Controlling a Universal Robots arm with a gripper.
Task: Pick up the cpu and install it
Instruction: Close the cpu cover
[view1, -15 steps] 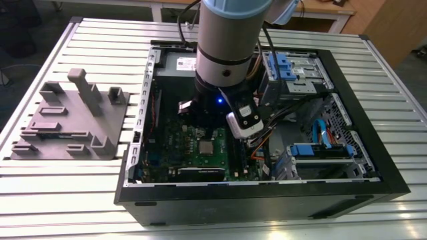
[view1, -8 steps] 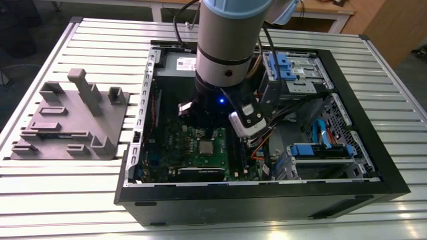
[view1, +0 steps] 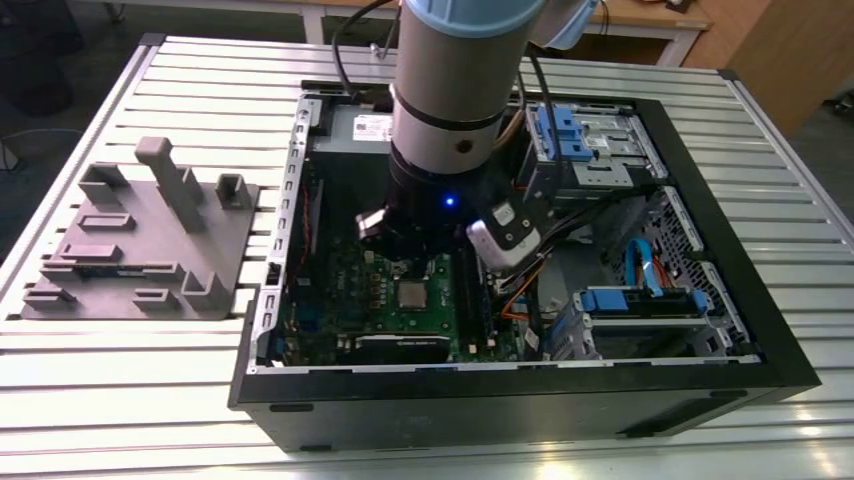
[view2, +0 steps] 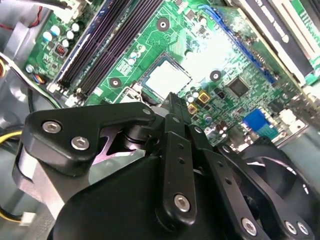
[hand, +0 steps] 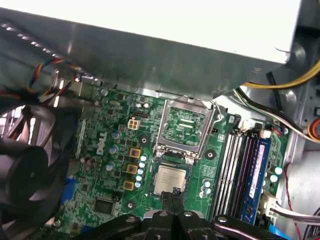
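The cpu lies flat in its socket on the green motherboard, silvery top up. It also appears in the exterior view and, washed out bright, in the second wrist view. The socket's cover plate stands raised beside it. My gripper hangs just above one edge of the cpu, its two thin black fingers pressed together with nothing between them. The fingertips point down at the socket area.
The open computer case lies on a slatted table. A grey power supply box sits close by the socket, a black fan on one side and memory slots on the other. Loose cables, blue drive cages and a grey fixture block are around.
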